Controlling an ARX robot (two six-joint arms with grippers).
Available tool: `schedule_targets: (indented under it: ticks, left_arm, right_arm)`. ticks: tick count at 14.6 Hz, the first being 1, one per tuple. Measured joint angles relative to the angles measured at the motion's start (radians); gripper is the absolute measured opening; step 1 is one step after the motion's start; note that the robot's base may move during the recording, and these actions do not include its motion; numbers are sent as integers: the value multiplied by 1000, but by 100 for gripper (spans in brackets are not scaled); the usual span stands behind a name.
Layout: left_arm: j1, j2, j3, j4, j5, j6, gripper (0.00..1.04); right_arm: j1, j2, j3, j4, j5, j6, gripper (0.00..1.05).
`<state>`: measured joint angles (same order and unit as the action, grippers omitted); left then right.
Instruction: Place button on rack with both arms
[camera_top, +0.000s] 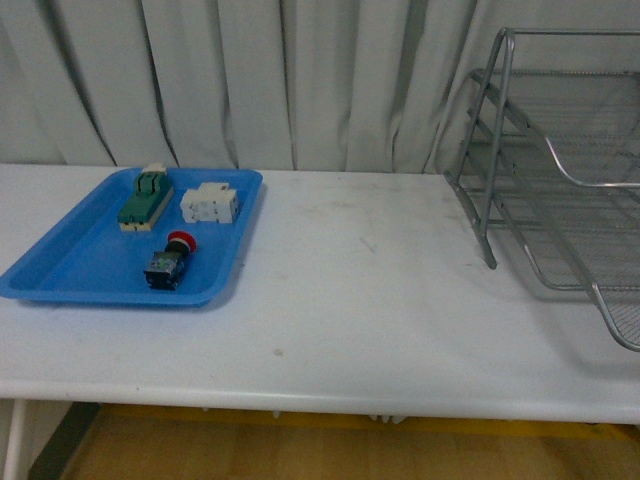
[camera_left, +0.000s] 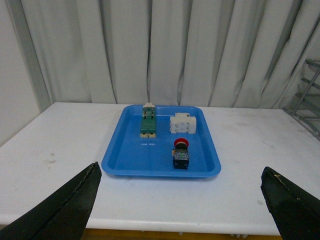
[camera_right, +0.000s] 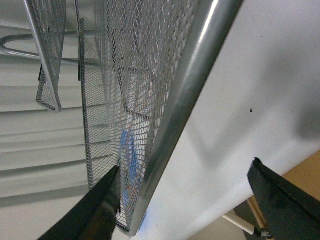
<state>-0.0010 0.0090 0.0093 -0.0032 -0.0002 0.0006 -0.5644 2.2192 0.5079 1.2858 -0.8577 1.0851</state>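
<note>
The button (camera_top: 169, 262), a red cap on a black body, lies in the front part of the blue tray (camera_top: 60, 255) at the table's left. It also shows in the left wrist view (camera_left: 180, 153). The silver wire rack (camera_top: 560, 190) stands at the right. Neither arm shows in the front view. My left gripper (camera_left: 182, 210) is open and empty, back near the table's front edge, well short of the button. My right gripper (camera_right: 185, 210) is open and empty, with the rack's tubular front rail (camera_right: 175, 115) running between its fingers.
In the blue tray (camera_left: 125, 155) a green-topped beige switch block (camera_top: 145, 198) and a white rectangular block (camera_top: 210, 204) lie behind the button. White curtains hang behind the table. The white tabletop (camera_top: 370, 290) stretches between tray and rack.
</note>
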Motion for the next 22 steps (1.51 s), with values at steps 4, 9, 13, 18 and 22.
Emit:
schedule_targets:
  ticks: [4, 9, 13, 18, 22]
  left_arm:
    - [0, 0, 0, 0, 0, 0, 98]
    - [0, 0, 0, 0, 0, 0, 98]
    - [0, 0, 0, 0, 0, 0, 98]
    - [0, 0, 0, 0, 0, 0, 98]
    - [0, 0, 0, 0, 0, 0, 98]
  right_arm:
    - [-13, -58, -42, 2, -19, 25, 97]
    - [-82, -219, -171, 1, -45, 49, 98]
    - [-188, -658, -383, -31, 14, -149, 87]
    - [225, -1849, -498, -935, 503, -1035, 14]
    - [390, -2042, -497, -1114, 678, -1078, 2]
